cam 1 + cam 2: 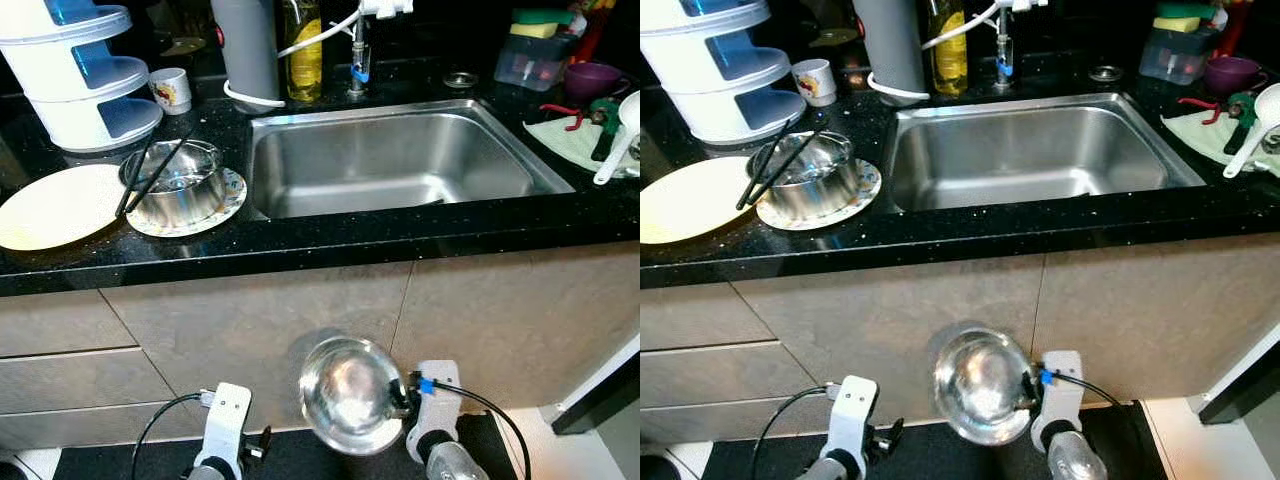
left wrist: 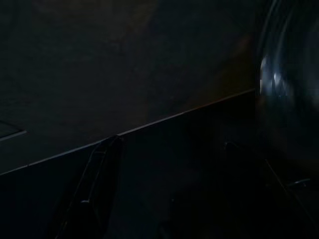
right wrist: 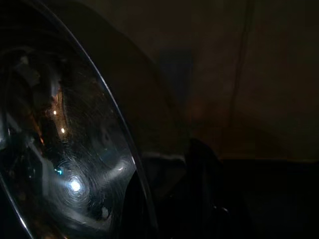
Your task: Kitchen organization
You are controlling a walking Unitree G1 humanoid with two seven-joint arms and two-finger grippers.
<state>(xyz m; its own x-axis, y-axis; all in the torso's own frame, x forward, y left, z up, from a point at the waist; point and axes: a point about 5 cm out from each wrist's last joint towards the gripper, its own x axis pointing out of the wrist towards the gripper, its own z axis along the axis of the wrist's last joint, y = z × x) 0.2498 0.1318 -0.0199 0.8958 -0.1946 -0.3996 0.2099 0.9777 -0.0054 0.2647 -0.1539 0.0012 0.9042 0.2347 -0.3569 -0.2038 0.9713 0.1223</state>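
Observation:
My right gripper [image 1: 404, 396] is shut on the rim of a shiny steel bowl [image 1: 350, 393], held low and tilted in front of the beige cabinet fronts; its inside glints in the right wrist view [image 3: 70, 174]. My left gripper [image 2: 169, 164] hangs low beside it with its fingers apart and nothing between them. On the black counter, left of the steel sink [image 1: 390, 160], a second steel bowl [image 1: 178, 180] with black chopsticks [image 1: 140, 175] across it sits on a patterned plate [image 1: 232, 195]. A pale yellow plate [image 1: 60, 205] lies further left.
A white stacked container [image 1: 85, 75], a small cup [image 1: 172, 90], a grey cylinder [image 1: 245, 45], an oil bottle [image 1: 303, 50] and the faucet [image 1: 358, 50] line the back. At the right are a cloth with a white ladle [image 1: 615, 140], a purple bowl [image 1: 592, 78] and a box of sponges [image 1: 535, 50].

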